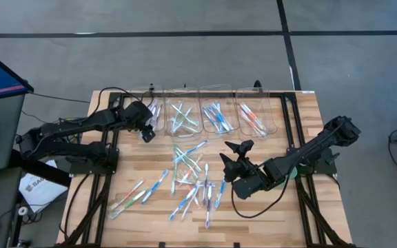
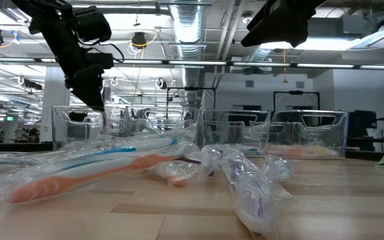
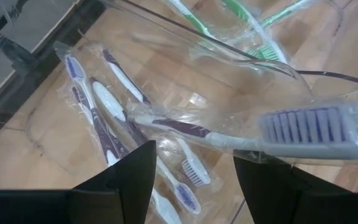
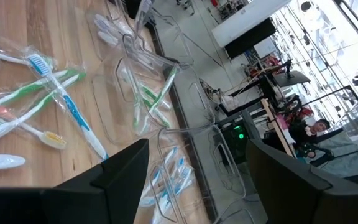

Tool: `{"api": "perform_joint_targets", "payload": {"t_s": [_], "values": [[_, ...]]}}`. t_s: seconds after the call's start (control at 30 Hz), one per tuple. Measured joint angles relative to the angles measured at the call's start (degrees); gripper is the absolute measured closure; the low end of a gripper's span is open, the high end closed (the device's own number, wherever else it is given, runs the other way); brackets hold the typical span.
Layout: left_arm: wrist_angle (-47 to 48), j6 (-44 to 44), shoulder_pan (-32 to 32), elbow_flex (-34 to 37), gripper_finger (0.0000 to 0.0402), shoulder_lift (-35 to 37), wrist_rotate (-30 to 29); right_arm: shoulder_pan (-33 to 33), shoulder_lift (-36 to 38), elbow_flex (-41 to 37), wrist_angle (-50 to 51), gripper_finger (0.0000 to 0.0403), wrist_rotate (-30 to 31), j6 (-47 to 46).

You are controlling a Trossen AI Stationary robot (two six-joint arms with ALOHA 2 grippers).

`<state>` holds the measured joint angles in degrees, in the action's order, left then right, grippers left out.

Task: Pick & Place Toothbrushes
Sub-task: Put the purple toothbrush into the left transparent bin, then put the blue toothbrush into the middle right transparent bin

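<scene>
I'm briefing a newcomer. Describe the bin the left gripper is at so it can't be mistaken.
Four clear bins line the table's far edge. The left gripper, open, hangs at the leftmost bin. Only it holds purple toothbrushes.

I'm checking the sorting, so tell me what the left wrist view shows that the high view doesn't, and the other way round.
Only the left wrist view shows the purple toothbrushes close up in their wrappers, one lying across the bin rim. Only the high view shows all four bins, the loose pile on the table and the right gripper open above it. Both show the left gripper open at the leftmost bin.
</scene>
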<state>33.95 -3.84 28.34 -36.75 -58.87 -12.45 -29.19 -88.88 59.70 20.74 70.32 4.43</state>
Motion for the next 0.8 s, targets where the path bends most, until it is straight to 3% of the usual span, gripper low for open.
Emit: {"api": "perform_joint_targets", "payload": {"t_s": [0.5, 0.8], "values": [[0.7, -6.9, 0.3, 0.0, 0.0192, 0.5, 0.2, 0.0, 0.0, 0.0, 0.6, 0.0139, 0.0, -3.3], [1.6, -6.6, 0.2, 0.0, 0.0192, 2.0, -4.6, 0.0, 0.0, 0.0, 2.9, 0.0139, 0.0, -4.5]]}}
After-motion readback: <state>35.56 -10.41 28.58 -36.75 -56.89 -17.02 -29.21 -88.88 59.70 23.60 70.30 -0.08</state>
